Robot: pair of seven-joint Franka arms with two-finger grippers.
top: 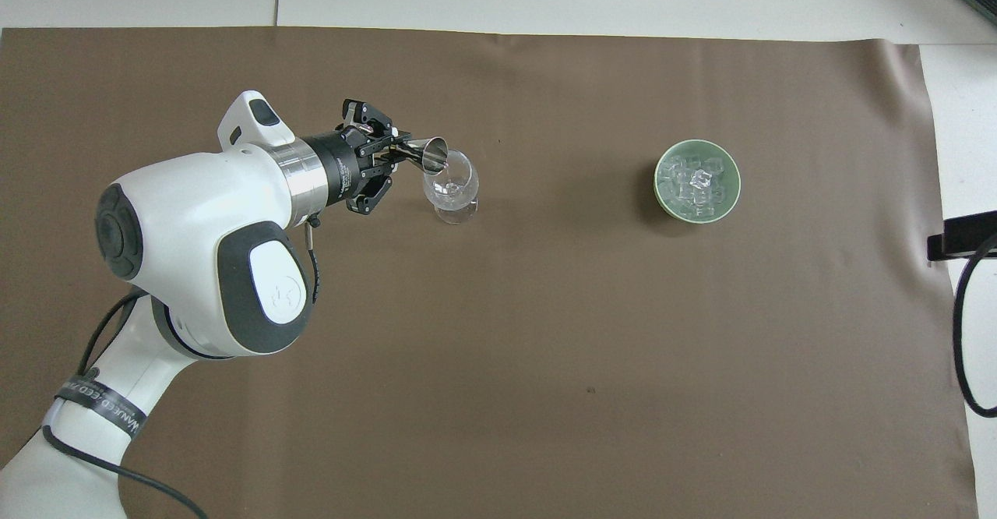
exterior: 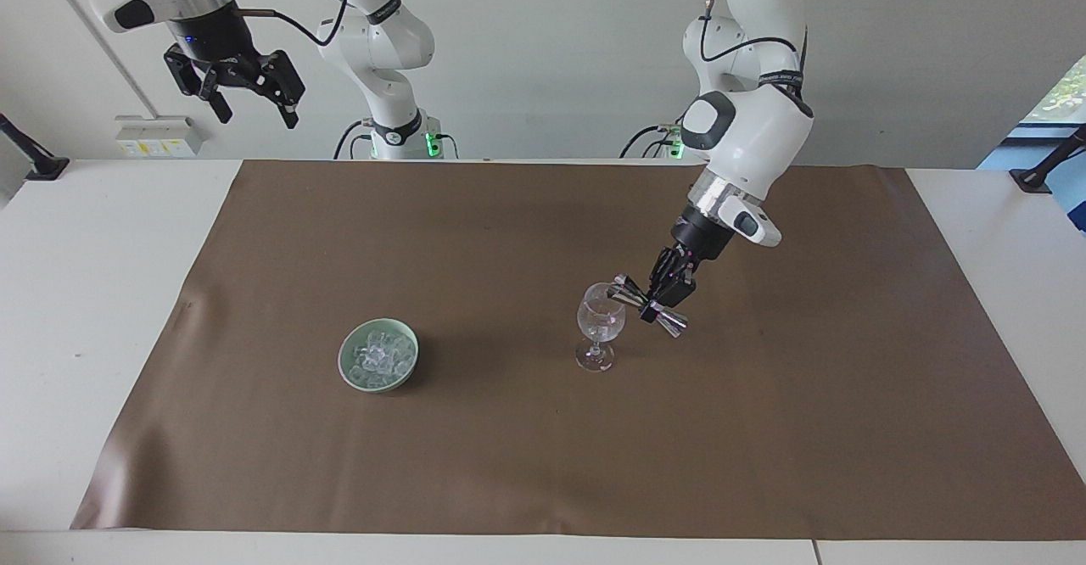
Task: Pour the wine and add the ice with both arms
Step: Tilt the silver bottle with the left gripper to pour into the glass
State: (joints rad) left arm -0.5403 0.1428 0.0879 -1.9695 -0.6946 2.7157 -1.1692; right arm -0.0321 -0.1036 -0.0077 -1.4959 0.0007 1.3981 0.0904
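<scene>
Facing view. The left pincer (exterior: 663, 295) sits a little right of the frame's centre, closed tight on the waist of a metal jigger (exterior: 647, 305). The jigger is tipped nearly level, one cone mouth at the rim of the glass (exterior: 600, 325), the other pointing away toward the lower right. The glass stands upright on the brown mat (exterior: 764, 429), just below and beside the pincer. The left arm (exterior: 747, 141) comes down from the top of the frame, right of centre. In the lower left-centre of the frame a green bowl (exterior: 378, 355) rests on the mat, well apart from the glass, and the ice (exterior: 377, 358) lies heaped inside it. The right pincer (exterior: 248, 96) hangs high in the upper left corner, fingers spread wide with nothing between them, over the table (exterior: 93, 293) edge; that arm waits.

Overhead view. The left arm (top: 195, 270) enters from the lower left and the left pincer (top: 392, 157) lies in the upper left-centre, clamped on the jigger (top: 427, 153), whose open mouth overlaps the rim of the glass (top: 452, 188). The bowl (top: 667, 200) is in the upper right of the frame, holding the ice (top: 697, 182). The mat (top: 545, 347) fills most of the frame. The right pincer is out of this view.
</scene>
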